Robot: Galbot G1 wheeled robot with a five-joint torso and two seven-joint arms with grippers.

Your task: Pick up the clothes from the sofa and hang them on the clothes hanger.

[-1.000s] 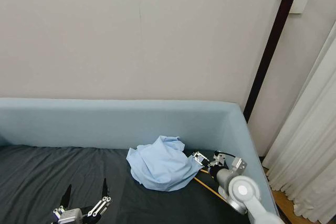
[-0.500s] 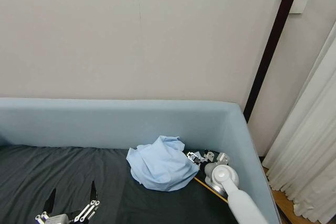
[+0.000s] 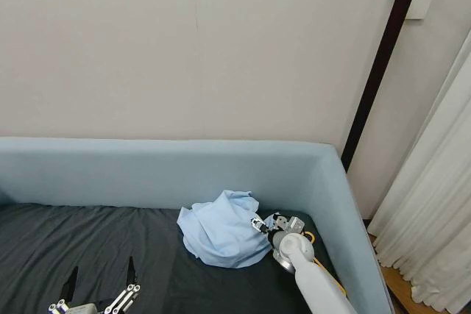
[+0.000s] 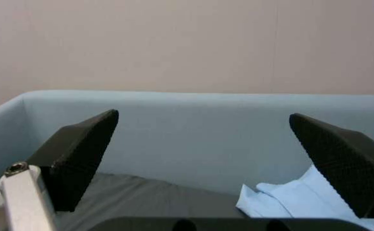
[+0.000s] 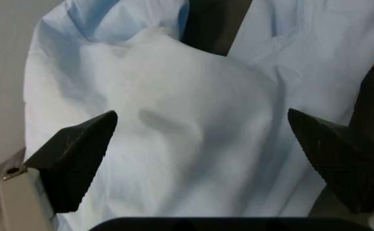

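A pale-blue garment [image 3: 224, 232] lies crumpled on the sofa [image 3: 147, 170]. The right end effector [image 3: 259, 224] is released at its edge, and the left end effector [image 3: 99, 286] is released, well apart.

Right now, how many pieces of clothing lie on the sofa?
1. A light blue garment lies crumpled on the dark seat near the right end of the sofa, with the open right pincer at its side. More could be hidden under it.

A plain beige wall [image 3: 184, 49] meets a dark frame [image 3: 379, 64] beside white curtains [image 3: 434, 204].
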